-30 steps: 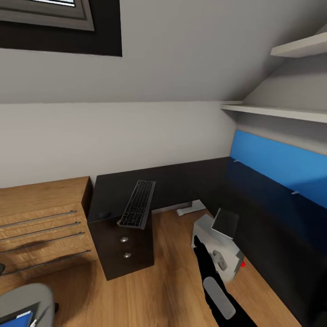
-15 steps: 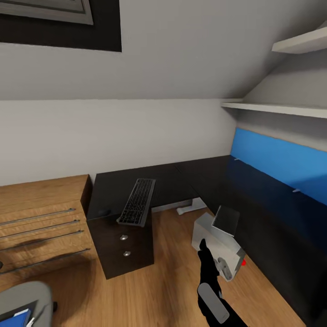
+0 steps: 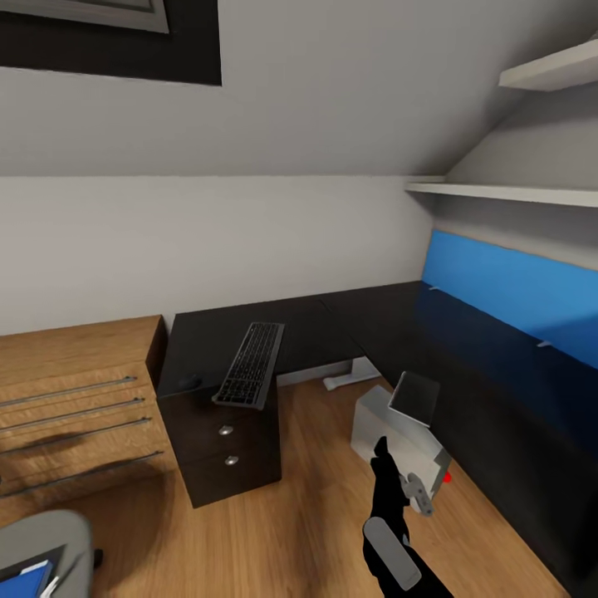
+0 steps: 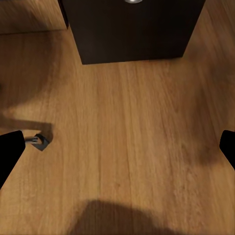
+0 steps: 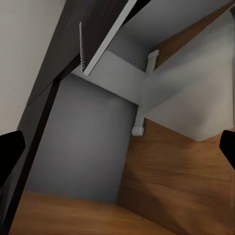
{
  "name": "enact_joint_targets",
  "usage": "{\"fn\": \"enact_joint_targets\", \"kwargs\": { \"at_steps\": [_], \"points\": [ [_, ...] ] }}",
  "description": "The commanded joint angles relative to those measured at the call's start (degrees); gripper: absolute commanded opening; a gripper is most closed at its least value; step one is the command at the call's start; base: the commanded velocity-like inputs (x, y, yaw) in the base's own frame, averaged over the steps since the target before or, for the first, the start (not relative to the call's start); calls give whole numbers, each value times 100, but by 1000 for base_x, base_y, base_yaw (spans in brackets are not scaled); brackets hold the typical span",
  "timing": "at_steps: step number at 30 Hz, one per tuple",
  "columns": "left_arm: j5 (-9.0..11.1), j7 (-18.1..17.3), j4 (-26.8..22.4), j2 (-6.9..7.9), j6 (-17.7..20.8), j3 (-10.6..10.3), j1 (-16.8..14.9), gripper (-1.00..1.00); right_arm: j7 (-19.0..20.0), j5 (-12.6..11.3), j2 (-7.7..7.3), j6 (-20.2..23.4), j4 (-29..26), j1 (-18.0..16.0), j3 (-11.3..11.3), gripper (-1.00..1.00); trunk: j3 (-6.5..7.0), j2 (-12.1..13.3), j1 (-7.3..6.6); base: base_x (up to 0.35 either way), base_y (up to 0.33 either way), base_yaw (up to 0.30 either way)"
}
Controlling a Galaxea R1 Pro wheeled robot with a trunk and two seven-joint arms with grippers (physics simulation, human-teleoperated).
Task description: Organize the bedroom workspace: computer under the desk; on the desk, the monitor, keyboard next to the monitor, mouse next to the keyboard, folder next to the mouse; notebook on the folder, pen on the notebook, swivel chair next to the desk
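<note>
With both our grippers spread and empty, the right gripper [image 3: 380, 455] low centre-right beside the computer [image 3: 399, 444] that stands at the desk [image 3: 307, 328] edge, we risk nudging the tower sideways or snagging the overhanging keyboard [image 3: 252, 364].

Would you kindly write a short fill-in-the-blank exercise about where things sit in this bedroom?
1. The keyboard lies on the black ____.
2. The mouse sits beside the ____.
3. The computer stands on the wooden ____.
4. The wall panel behind the desk is coloured ____.

Missing words: desk; keyboard; floor; blue.
</note>
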Motion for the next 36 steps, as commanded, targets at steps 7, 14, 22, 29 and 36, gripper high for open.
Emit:
{"fn": "enact_joint_targets", "kwargs": {
  "at_steps": [7, 14, 22, 29, 36],
  "points": [
    [59, 32, 2, 2, -35, -37, -6, 100, -33, -4, 1, -140, -64, -5, -106, 100, -132, -285, 154, 0, 0, 0],
    [61, 32, 2, 1, -29, -43, -6, 100, -30, -11, 61, -813, -456, -5, -148, 100, -258, -566, 308, 0, 0, 0],
    [66, 19, 2, -4, 20, -58, -6, 100, -36, -13, 82, -1102, -650, -5, -149, 100, -401, -887, 484, 0, 0, 0],
    [626, -1, -1120, 8, 1999, -53, -6, 100, -44, -20, 90, -1125, -736, -5, -145, 100, -527, -1168, 637, 0, 0, 0],
    [1235, 18, -3464, 26, 4653, 70, -6, 100, -40, -15, 84, -1123, -747, -5, -137, 100, -653, -1448, 791, 0, 0, 0]
  ]
}}
